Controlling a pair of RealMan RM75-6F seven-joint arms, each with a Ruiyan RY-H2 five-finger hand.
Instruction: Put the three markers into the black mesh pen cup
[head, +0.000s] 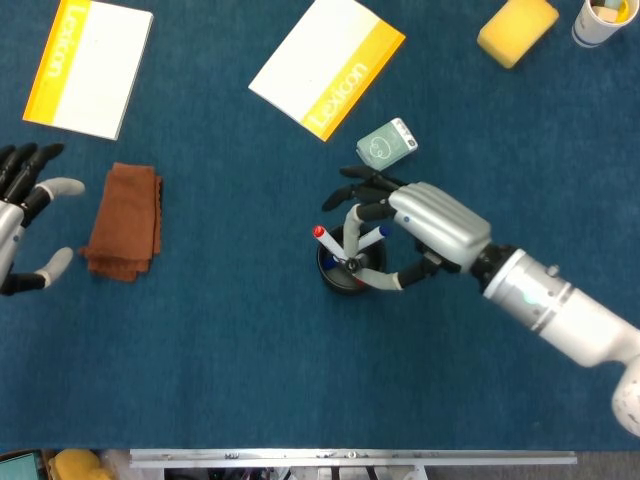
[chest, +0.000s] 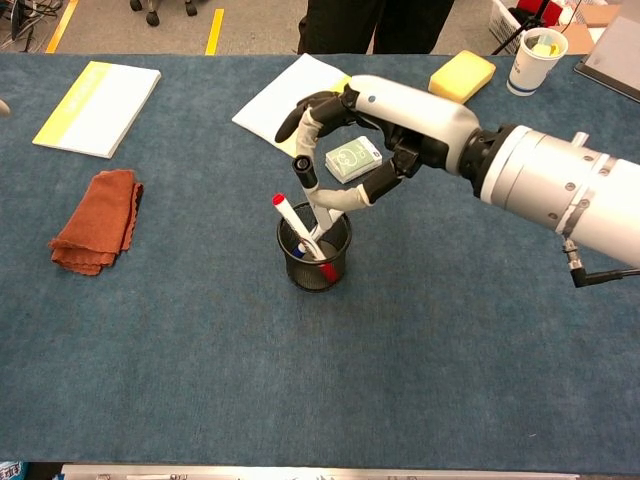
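Right robot hand hanging directly above the black mesh pen cup, fingers curved round a marker's top, thumb low by the rim. One marker is actually pinched, not merely brushed. Left robot hand idle at the worktop's edge, fingers spread, holding nothing.

Two markers apparently inside the cup: red-capped marker leaning left, blue-capped marker half hidden under the fingers, third marker held in the right hand's fingers, black cap up. Probably the closing step of the task.

To finish cleanly: spread the fingers fully before lifting, rise straight up, avoid hooking a leaning marker or tipping the light cup. No sideways sweep until clear of the tops.

Worktop covered in blue fabric, slightly yielding by the look of it. Also lying on it: brown cloth, two yellow-and-white notebooks, small green box, yellow sponge, paper cup. Beyond, grey floor with yellow tape and somebody's legs.
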